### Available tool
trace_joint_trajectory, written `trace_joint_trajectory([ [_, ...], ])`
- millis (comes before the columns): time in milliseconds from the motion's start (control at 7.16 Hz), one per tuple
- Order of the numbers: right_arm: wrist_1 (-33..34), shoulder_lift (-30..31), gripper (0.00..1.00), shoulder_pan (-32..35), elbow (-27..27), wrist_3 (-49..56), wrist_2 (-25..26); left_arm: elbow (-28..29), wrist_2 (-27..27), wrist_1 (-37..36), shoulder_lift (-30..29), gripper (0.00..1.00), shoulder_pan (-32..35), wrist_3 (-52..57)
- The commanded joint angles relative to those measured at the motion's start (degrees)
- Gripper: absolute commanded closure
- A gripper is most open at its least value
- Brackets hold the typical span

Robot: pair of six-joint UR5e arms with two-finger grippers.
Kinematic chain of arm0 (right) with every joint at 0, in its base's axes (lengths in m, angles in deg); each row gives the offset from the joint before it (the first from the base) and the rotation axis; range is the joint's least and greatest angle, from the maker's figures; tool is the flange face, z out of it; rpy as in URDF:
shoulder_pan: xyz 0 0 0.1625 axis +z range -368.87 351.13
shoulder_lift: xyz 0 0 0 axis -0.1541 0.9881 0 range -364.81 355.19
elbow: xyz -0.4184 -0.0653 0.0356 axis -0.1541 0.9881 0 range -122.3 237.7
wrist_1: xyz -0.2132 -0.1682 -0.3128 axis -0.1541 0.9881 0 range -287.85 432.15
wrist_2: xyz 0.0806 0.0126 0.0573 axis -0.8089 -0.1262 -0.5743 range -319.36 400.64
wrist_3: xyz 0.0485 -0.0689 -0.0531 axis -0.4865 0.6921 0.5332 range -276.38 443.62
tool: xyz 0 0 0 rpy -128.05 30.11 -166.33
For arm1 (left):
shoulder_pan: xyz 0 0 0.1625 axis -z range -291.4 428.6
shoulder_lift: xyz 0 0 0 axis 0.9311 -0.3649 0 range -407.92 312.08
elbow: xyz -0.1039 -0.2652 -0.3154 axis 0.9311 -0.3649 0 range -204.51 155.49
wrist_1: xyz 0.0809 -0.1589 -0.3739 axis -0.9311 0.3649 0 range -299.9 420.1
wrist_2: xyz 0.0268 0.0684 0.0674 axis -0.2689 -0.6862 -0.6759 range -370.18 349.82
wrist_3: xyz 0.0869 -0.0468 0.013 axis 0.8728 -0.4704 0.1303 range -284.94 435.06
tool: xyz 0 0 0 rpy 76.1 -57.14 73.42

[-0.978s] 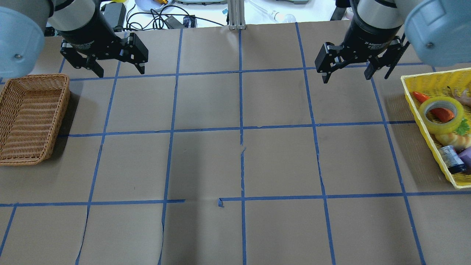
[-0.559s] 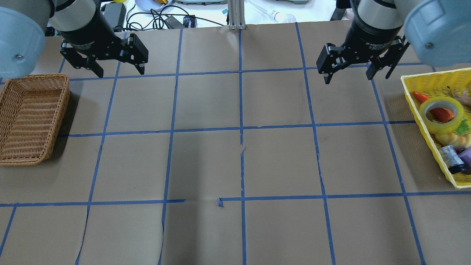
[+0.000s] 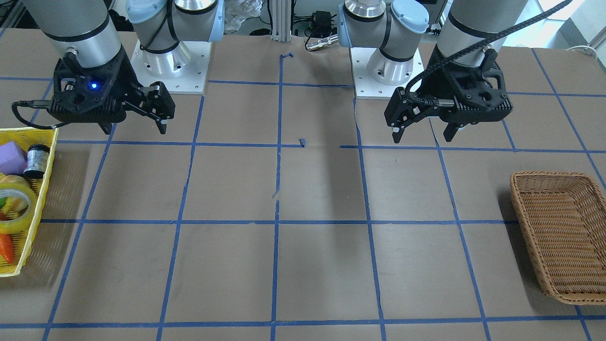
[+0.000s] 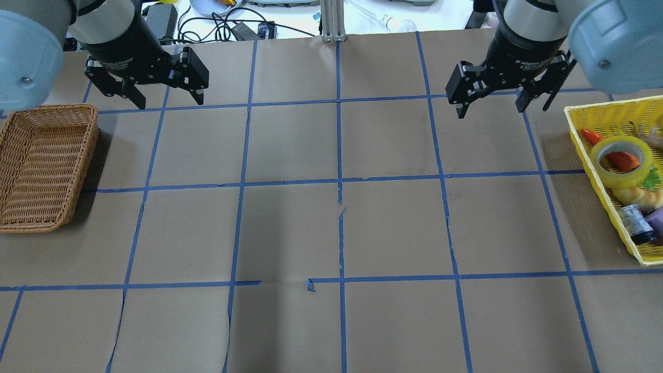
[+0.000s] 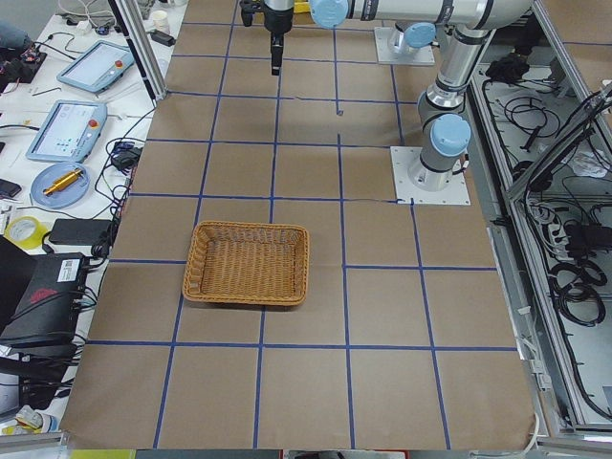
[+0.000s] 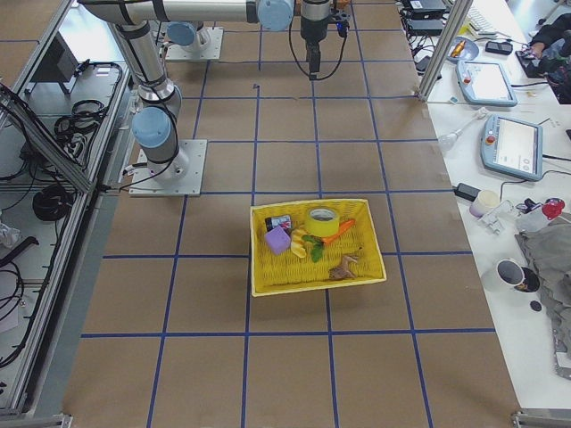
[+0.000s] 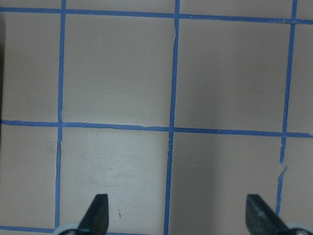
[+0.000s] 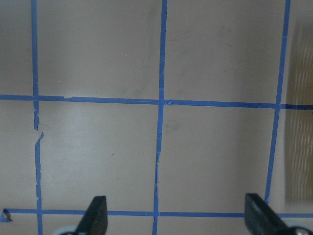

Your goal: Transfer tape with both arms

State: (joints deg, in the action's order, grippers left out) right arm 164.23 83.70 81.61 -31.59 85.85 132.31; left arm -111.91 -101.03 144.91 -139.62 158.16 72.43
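Overhead exterior, tape (image 4: 619, 180) over carrot (image 4: 623, 161) in yellow basket (image 4: 606, 207), wicker basket (image 4: 85, 160) opposite

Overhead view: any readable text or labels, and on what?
"2F Adaptive": white print on the body of the right gripper; the rest is blurred.
White print on the left gripper: too blurred to read.
Label on the small bottle in the yellow basket: too small to read.

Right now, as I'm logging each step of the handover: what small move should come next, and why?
Probably carry the right gripper sideways toward the yellow plastic mesh basket, until it hangs over the roll of translucent yellow packing tape. That gripper is open, empty and apart from the basket, where the tape lies untouched.
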Motion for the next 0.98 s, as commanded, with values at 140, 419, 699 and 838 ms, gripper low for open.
trace_joint_trajectory([
  [140,-0.1,0.0,0.00,0.0,0.0,0.1,0.1,0.0,0.0,0.1,0.2,0.00,-0.1,0.0],
  [419,-0.1,0.0,0.00,0.0,0.0,0.1,0.1,0.0,0.4,0.1,0.4,0.00,0.1,-0.1],
  [699,-0.2,0.0,0.00,0.0,0.0,0.1,0.1,-0.1,-0.5,0.5,0.6,0.00,-0.2,0.1],
  [838,-0.2,0.0,0.00,0.0,0.0,0.1,0.2,0.0,-0.5,0.5,0.6,0.00,-0.2,0.1],
])
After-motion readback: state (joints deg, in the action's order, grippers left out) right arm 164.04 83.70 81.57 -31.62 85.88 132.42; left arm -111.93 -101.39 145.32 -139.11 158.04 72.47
